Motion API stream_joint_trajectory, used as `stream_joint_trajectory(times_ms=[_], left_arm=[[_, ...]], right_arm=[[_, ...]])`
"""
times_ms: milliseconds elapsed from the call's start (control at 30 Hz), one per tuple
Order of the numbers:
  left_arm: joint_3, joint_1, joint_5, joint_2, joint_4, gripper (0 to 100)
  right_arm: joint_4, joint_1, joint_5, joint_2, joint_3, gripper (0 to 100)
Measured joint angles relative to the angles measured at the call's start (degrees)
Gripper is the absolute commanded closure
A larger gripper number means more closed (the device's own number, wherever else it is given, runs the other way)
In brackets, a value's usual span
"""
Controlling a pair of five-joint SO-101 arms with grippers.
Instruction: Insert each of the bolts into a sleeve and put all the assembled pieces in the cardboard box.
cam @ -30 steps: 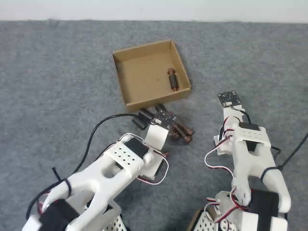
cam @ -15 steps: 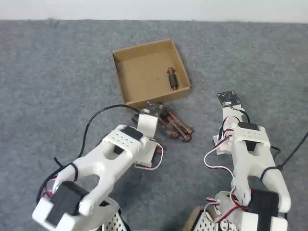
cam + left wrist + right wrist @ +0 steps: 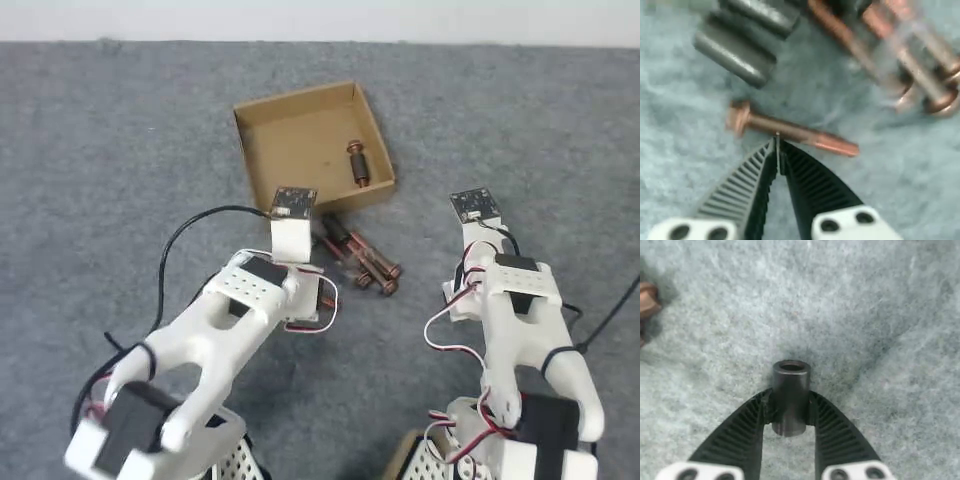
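My left gripper (image 3: 777, 142) is shut with nothing between its fingers, and its tips meet at the shaft of a copper bolt (image 3: 790, 131) lying on the grey carpet. Past that bolt lie two dark sleeves (image 3: 735, 55) and more copper bolts (image 3: 910, 65). My right gripper (image 3: 790, 399) is shut on a dark sleeve (image 3: 791, 390), held upright over the carpet. In the high view the cardboard box (image 3: 265, 160) holds one assembled piece (image 3: 358, 165). The loose bolts (image 3: 368, 265) lie just in front of it, between the left arm (image 3: 265, 290) and the right arm (image 3: 510, 290).
Grey carpet covers the whole table, with open room left of the box and in front of the right arm. A black cable (image 3: 190, 250) loops from the left arm. A copper bolt head (image 3: 646, 300) sits off to one side of the held sleeve.
The left arm has swung left and farther out toward the box's near wall, uncovering more of the loose bolts. The right arm has not moved.
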Motion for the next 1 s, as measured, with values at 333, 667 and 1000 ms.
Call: stream_joint_trajectory(times_ms=[333, 667, 1000], left_arm=[[9.8, -2.7, 0.4, -12.7, -11.6, 99], [15.0, -1.4, 5.7, -25.4, -8.3, 81], [15.6, -2.2, 5.7, -22.6, -4.3, 91]], right_arm=[[0.0, 0.0, 0.0, 0.0, 0.0, 99.1], [0.0, 0.0, 0.0, 0.0, 0.0, 99.1], [0.0, 0.0, 0.0, 0.0, 0.0, 99.1]])
